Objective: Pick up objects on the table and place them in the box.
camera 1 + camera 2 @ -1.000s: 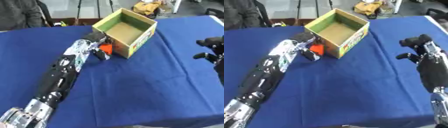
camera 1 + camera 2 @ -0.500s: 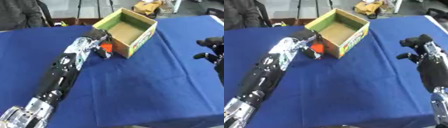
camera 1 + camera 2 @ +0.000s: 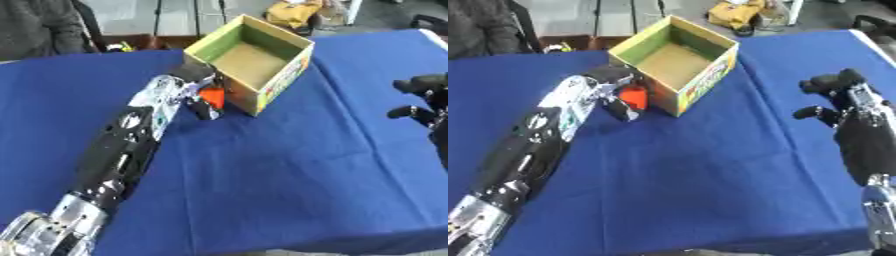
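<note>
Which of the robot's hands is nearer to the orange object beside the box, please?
Left. The left hand is curled round the orange object against the box; the right hand hangs far off at the table's right side.

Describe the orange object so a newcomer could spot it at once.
Start at the open box on the far side of the blue table. Against its near-left wall sits a small orange object, with the left robot hand curled around it. It is the only orange thing on the cloth.
</note>
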